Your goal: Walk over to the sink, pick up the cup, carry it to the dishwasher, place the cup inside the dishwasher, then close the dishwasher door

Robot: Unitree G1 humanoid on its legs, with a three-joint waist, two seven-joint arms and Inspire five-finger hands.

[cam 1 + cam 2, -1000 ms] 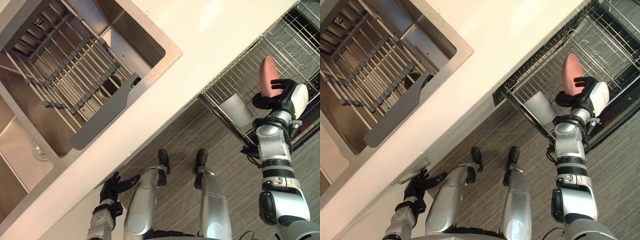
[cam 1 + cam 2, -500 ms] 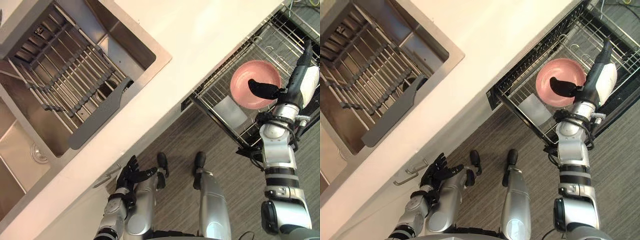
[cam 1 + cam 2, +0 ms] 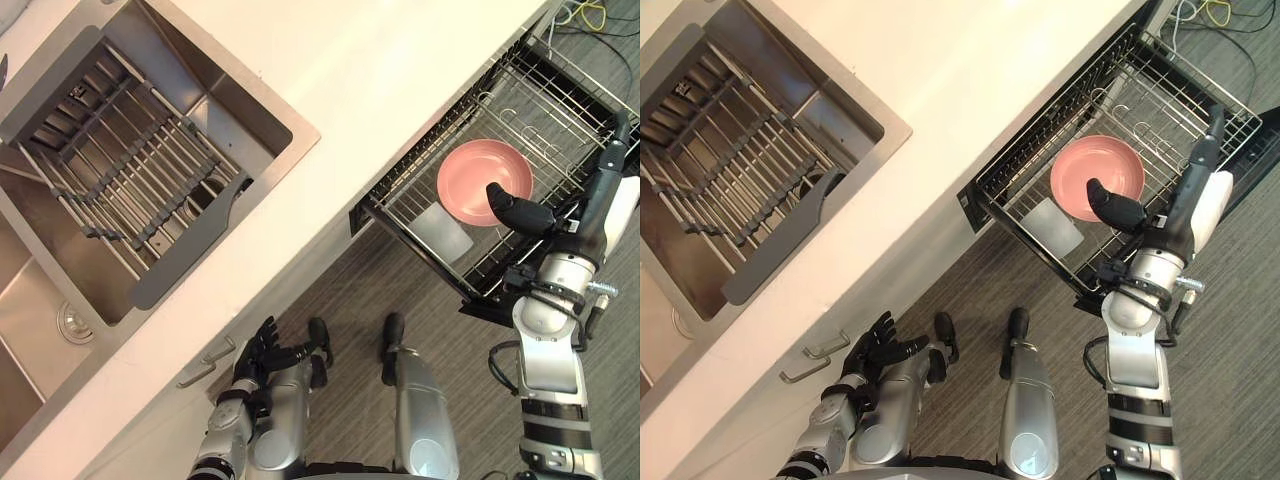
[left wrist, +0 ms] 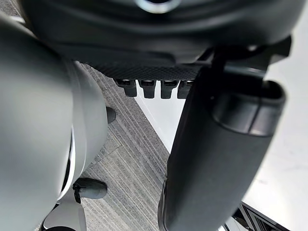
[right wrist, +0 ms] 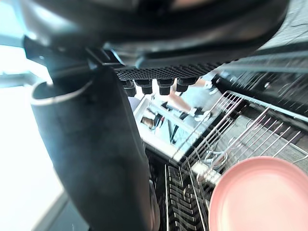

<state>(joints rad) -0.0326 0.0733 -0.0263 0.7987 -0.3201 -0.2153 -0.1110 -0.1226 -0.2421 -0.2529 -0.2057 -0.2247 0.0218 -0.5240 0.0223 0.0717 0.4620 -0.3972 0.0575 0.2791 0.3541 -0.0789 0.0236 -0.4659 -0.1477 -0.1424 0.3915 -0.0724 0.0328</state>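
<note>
Right arm: the forearm is rising from the floor (image 3: 350,290) side, and the right hand (image 3: 590,210) is hovering over the near corner of the pulled-out dishwasher rack (image 3: 545,110).
Right hand state: the fingers are stretching straight out and the thumb is jutting wide to the side. It is spread wide and carrying nothing.
Task's thing: one pink bowl (image 3: 485,182) is lying open side up in the rack, just off the tip of the thumb. I cannot tell whether the thumb is touching its rim. In the right wrist view the bowl (image 5: 260,192) is sitting past the thumb, on the wire.
Edges: the rack's front rim is running under the wrist, and its side rim is lying beyond the bowl, close under the edge of the worktop (image 3: 400,70).
Open room: bare wire is lying beside the fingers. One pale flat panel (image 3: 442,232) is lying just beside the bowl, farther from the hand.
Left hand: the left hand (image 3: 262,350) is hanging low by the cabinet front under the worktop, with its fingers fanning out and nothing in them.
Handles: two drawer handles (image 3: 815,360) are sitting just beside the left hand.
Sink: one sink (image 3: 250,95) is lying well apart from the right hand, across the worktop. One slatted grid (image 3: 130,185) is resting in it.
</note>
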